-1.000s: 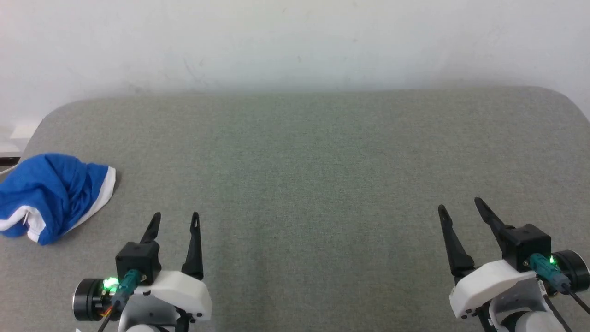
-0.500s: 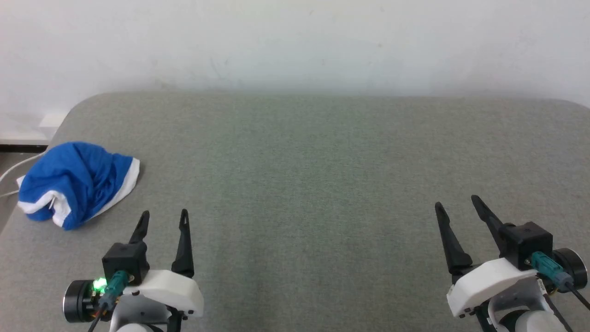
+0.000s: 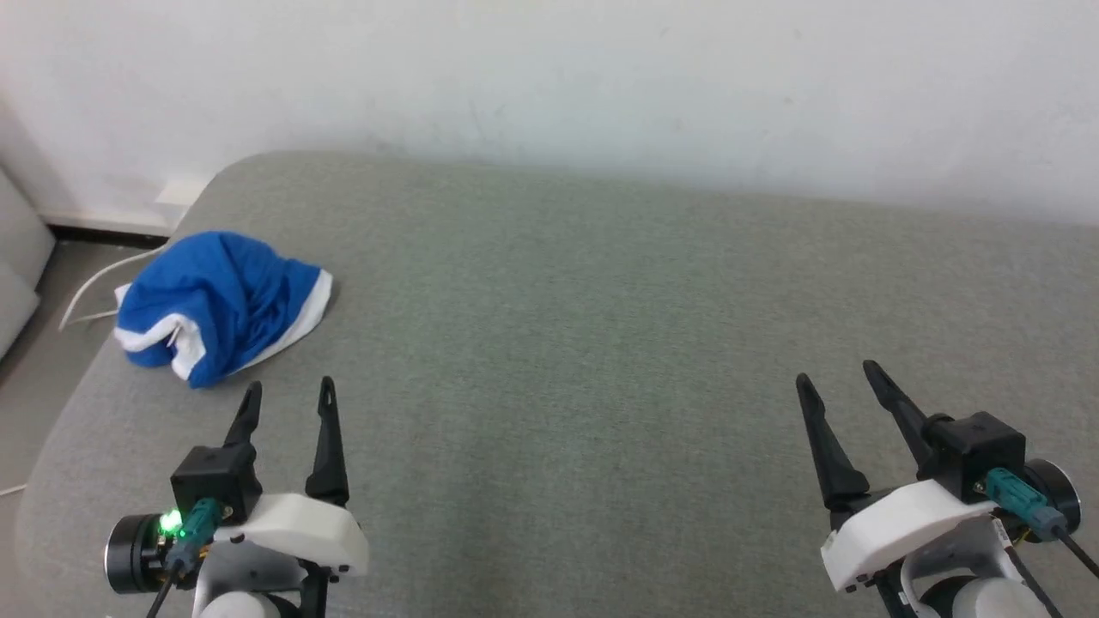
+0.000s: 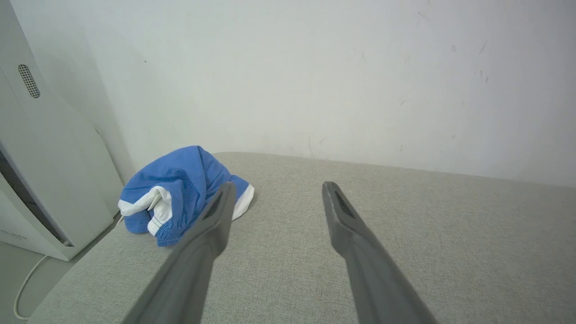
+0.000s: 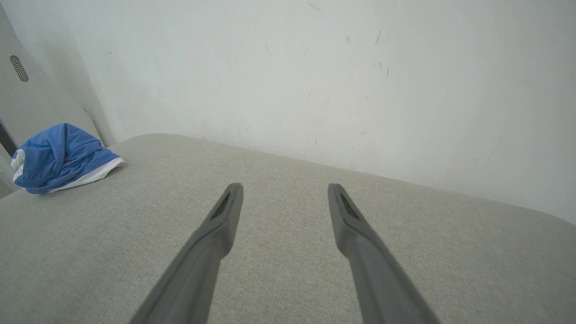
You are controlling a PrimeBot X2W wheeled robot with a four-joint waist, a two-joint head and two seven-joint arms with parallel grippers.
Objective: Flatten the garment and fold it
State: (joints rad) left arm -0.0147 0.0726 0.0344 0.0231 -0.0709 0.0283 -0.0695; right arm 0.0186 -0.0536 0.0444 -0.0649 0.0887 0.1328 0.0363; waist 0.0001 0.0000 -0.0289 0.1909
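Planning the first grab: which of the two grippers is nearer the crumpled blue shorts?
The left gripper: the shorts lie just ahead of it, while the right gripper sits far across the grey surface.

A plain white wall [image 3: 549,77], faintly scuffed, rises behind a grey fabric-covered counter [image 3: 601,343] with rounded corners. Beside its left edge stands a white unit [image 4: 45,171]; a pale cable [image 3: 86,290] trails on the floor [image 3: 34,378].

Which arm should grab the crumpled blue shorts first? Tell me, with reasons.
Left. The left gripper, open, sits just short of the garment near the left edge of the table; the right gripper, also open, is far across it.
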